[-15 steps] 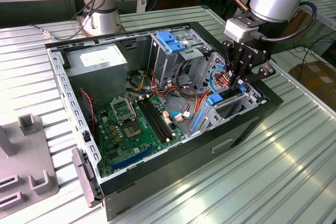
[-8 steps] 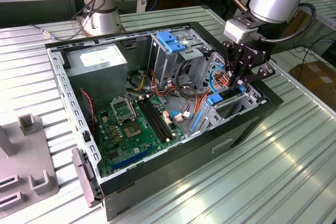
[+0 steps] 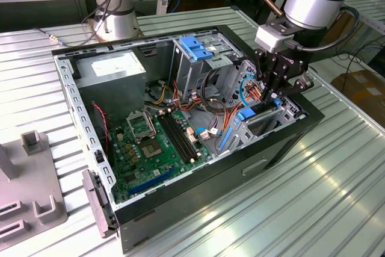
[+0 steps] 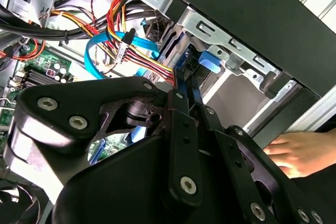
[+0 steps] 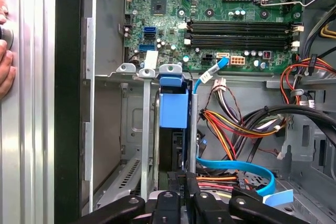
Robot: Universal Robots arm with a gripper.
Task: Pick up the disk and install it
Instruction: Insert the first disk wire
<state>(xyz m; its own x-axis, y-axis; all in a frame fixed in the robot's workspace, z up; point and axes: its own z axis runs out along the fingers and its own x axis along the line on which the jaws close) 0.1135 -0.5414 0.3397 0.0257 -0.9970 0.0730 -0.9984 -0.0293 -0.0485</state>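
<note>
Black gripper linkages crowd the front of both wrist views, so you're looking past your own gripper (image 5: 186, 195) into the open computer case (image 3: 283, 142). Your fingers (image 4: 181, 103) are pinched nearly together on the thin edge of the disk (image 5: 173, 111), which stands on edge with its blue rail end showing in the first wrist view, dropped down into the narrow metal drive bay (image 5: 144, 129) at the case's front corner. In the exterior view your gripper (image 3: 271, 91) hangs right over that corner, at the exterior view's right end of the case, with a blue bit of the disk (image 3: 245, 114) peeking out just below it. Room is tight there: the bay's upright metal rails sit just beside the disk on one side, and the bundle of red, yellow and orange wires (image 5: 231, 124) plus a flat blue cable (image 5: 236, 166) crowd in on the other. The black case wall (image 5: 68, 98) runs close alongside the bay too. Further in, the green motherboard (image 3: 153, 142) lies open and flat, well apart from your fingers, with the grey power-supply box (image 3: 111, 73) and a drive cage with a blue handle (image 3: 195, 49) at the far side. Somebody's hand (image 4: 299, 150) rests on the ribbed table (image 3: 337, 191) just outside the case wall, near your gripper.
</note>
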